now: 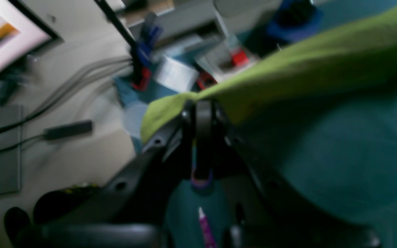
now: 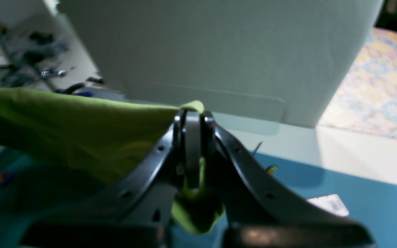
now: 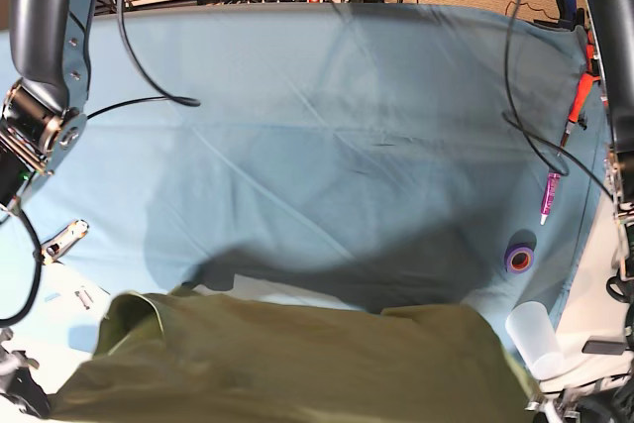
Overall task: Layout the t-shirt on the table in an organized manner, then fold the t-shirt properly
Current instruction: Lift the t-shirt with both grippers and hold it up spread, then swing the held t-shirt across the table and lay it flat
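Clutter sits along the table's (image 3: 327,76) right edge: a purple marker (image 3: 548,197), a roll of purple tape (image 3: 519,258) and a clear plastic cup (image 3: 533,338) near the front right corner, with black cables trailing over the left and right sides. The t-shirt (image 3: 297,364), olive green and creased, hangs lifted above the front edge, stretched wide, casting a shadow on the blue cloth. The left gripper (image 1: 202,103) is clamped on one fabric corner, the right gripper (image 2: 193,115) on another, cloth bunched between its fingers. Both arms reach in from the table's sides.
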You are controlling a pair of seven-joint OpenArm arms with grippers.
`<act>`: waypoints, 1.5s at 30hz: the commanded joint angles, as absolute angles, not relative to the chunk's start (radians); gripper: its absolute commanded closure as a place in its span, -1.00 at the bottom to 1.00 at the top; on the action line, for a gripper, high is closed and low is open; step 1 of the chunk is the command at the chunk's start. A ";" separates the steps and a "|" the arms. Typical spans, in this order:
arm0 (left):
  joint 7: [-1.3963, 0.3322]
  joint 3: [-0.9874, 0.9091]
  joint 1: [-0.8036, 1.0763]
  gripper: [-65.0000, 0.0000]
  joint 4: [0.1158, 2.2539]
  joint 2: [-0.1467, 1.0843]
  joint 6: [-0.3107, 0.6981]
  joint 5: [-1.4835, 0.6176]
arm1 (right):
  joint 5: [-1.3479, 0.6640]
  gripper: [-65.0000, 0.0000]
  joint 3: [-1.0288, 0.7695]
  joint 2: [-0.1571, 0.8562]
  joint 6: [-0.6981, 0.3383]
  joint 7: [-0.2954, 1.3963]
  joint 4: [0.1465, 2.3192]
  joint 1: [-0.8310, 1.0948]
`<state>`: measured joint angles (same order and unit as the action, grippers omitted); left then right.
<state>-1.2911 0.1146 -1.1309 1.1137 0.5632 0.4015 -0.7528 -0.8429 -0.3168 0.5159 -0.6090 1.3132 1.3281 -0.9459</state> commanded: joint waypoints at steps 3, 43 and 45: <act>-1.309 0.107 -1.110 1.00 1.125 0.613 0.442 -0.858 | -0.932 1.00 -0.331 0.562 -0.635 1.321 1.343 -0.933; -1.295 0.106 -0.125 1.00 1.683 0.673 0.365 -0.656 | -1.119 1.00 -0.675 0.570 -0.665 1.396 1.676 0.049; -1.285 0.106 -0.100 1.00 1.700 0.673 0.344 -0.620 | -1.110 1.00 -0.709 0.554 -0.662 1.396 1.676 0.080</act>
